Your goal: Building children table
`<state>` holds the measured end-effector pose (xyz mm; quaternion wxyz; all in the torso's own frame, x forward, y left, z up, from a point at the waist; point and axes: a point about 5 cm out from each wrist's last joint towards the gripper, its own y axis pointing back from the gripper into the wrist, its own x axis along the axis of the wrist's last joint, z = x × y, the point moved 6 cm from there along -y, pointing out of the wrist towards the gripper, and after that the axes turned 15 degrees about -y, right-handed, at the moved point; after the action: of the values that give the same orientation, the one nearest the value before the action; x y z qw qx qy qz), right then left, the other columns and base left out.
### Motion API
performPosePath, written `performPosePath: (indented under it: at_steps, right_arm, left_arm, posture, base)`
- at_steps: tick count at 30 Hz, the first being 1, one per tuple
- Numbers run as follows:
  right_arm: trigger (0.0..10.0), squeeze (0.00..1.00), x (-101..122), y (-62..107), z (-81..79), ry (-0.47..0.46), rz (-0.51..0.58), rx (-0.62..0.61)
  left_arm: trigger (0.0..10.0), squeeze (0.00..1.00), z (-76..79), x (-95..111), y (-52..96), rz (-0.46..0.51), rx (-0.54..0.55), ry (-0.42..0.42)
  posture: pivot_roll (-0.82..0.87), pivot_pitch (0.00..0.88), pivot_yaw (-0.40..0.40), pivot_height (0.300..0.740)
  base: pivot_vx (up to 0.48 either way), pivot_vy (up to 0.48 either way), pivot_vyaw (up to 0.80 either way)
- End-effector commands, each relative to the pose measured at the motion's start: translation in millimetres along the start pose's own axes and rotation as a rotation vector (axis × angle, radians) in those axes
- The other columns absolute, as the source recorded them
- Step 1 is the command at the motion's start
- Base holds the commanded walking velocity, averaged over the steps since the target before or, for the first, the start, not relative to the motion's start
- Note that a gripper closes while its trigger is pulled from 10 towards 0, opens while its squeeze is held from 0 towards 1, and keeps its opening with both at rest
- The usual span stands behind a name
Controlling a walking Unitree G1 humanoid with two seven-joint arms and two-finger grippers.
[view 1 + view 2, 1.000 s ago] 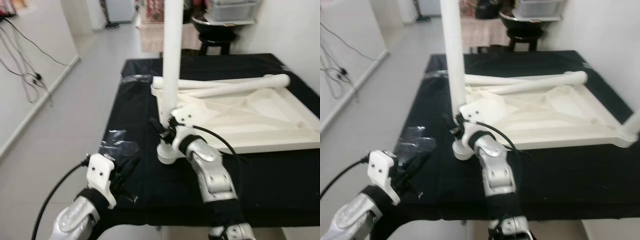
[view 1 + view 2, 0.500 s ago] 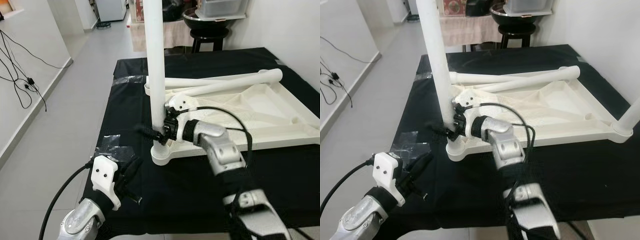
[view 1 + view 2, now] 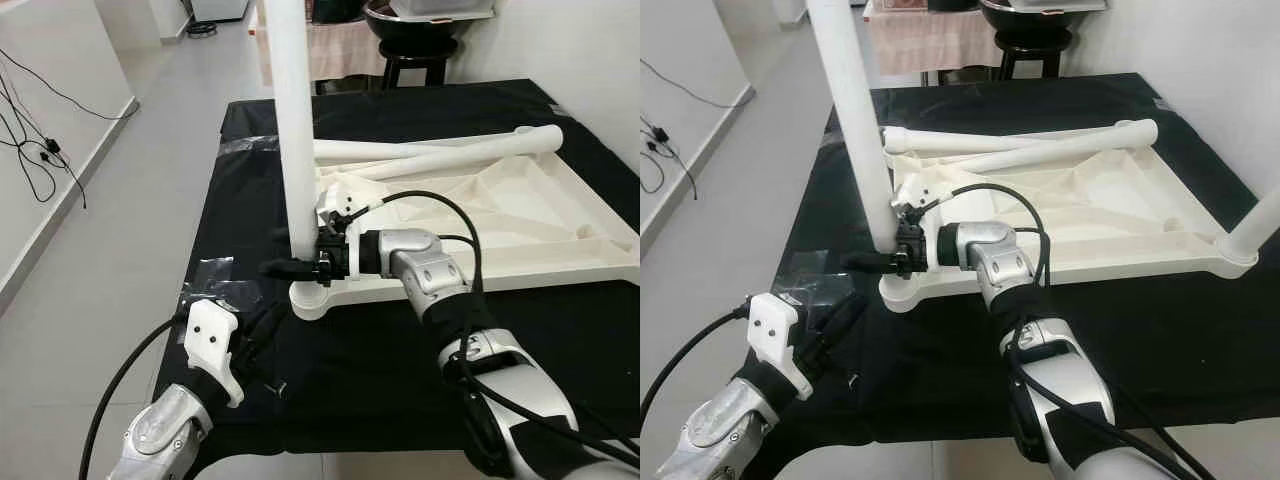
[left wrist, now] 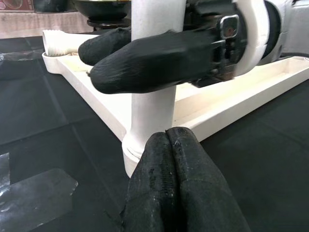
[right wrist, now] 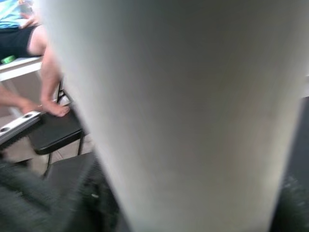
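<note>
On the black cloth table [image 3: 560, 350], the right gripper [image 3: 300, 266] has swung sideways, fingers clasping the upright leg [image 3: 292, 130] in its tabletop [image 3: 560, 235] socket, so seating continues; left gripper [image 4: 169, 179] waits, fingers pressed together.

head stereo: down at table top [image 3: 520, 230] | wrists: close on upright leg [image 4: 154, 96], right perhaps blurred

floor [image 3: 110, 250]: grey tiles | wall [image 3: 45, 130]: white, cables | black stool [image 3: 415, 65] beyond
</note>
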<state>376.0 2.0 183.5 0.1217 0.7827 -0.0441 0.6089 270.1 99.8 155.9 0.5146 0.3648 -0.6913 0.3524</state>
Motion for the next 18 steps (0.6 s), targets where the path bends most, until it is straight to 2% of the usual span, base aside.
performPosePath:
  at_steps: [1,2,6,7,8,9,10,11,12,13,14,15,16,18]
  right_arm:
    - [0.0,0.00,-8,-7.4,-2.1,0.001,-0.040,0.004]
    - [0.0,0.00,-9,-2.1,5.9,0.008,-0.029,-0.051]
    - [0.0,0.00,-9,-2.1,5.9,0.008,-0.029,-0.051]
    - [0.0,0.00,-11,1.8,11.8,0.015,-0.017,-0.104]
    - [0.0,0.00,-11,1.8,11.8,0.015,-0.017,-0.104]
    - [0.0,0.00,-18,6.2,23.0,-0.018,0.012,-0.240]
    - [0.0,0.00,-18,6.2,23.0,-0.018,0.012,-0.240]
    - [0.0,0.00,-31,14.8,33.9,-0.088,0.086,-0.519]
    - [0.0,0.00,-41,26.8,33.4,-0.134,0.132,-0.698]
    - [0.0,0.00,-41,26.8,33.4,-0.134,0.132,-0.698]
    - [0.0,0.00,-47,36.6,29.2,-0.150,0.162,-0.816]
    - [0.0,0.00,-47,36.6,29.2,-0.150,0.162,-0.816]
    - [0.0,0.00,-46,41.2,28.8,-0.138,0.182,-0.869]
    - [0.0,0.00,-42,39.9,30.8,-0.116,0.190,-0.869]
  left_arm:
    - [10.0,0.00,1.0,-5,2.3,-0.019,0.003,0.003]
    - [10.0,0.00,1.4,-4,2.2,-0.018,0.003,0.005]
    - [10.0,0.00,1.4,-4,2.2,-0.018,0.003,0.005]
    - [10.0,0.00,1.5,-4,2.3,-0.017,0.002,0.006]
    - [10.0,0.00,1.5,-4,2.3,-0.017,0.002,0.006]
    - [10.0,0.00,1.5,-3,2.8,-0.016,0.002,0.006]
    - [10.0,0.00,1.5,-3,2.8,-0.016,0.002,0.006]
    - [10.0,0.00,0.5,-2,3.5,-0.015,0.002,0.007]
    - [10.0,0.00,-0.2,-2,4.0,-0.014,0.001,0.008]
    - [10.0,0.00,-0.2,-2,4.0,-0.014,0.001,0.008]
    - [10.0,0.00,-1.0,-2,4.3,-0.014,0.000,0.009]
    - [10.0,0.00,-1.0,-2,4.3,-0.014,0.000,0.009]
    - [10.0,0.00,-1.7,-3,4.0,-0.015,-0.002,0.009]
    - [10.0,0.00,-1.7,-3,3.3,-0.016,-0.006,0.011]
  posture:
    - [-0.04,0.082,0.021,0.740]
    - [-0.05,0.087,0.020,0.740]
    - [-0.05,0.087,0.020,0.740]
    - [-0.05,0.092,0.018,0.740]
    - [-0.05,0.092,0.018,0.740]
    - [-0.05,0.100,0.016,0.740]
    - [-0.05,0.100,0.016,0.740]
    - [-0.06,0.116,0.026,0.740]
    - [-0.06,0.116,0.026,0.740]
    - [-0.06,0.116,0.026,0.740]
    - [-0.07,0.112,0.033,0.740]
    - [-0.07,0.112,0.033,0.740]
    - [-0.08,0.109,0.042,0.740]
    - [-0.07,0.099,0.030,0.740]
  base:
    - [0.000,0.000,0.00]
    - [0.000,0.000,0.00]
    - [0.000,0.000,0.00]
    - [0.000,0.000,0.00]
    - [0.000,0.000,0.00]
    - [0.000,0.000,0.00]
    - [0.000,0.000,0.00]
    - [0.000,0.000,0.00]
    - [0.000,0.000,0.00]
    - [0.000,0.000,0.00]
    - [0.000,0.000,0.00]
    - [0.000,0.000,0.00]
    - [0.000,0.000,0.00]
    - [0.000,0.000,0.00]
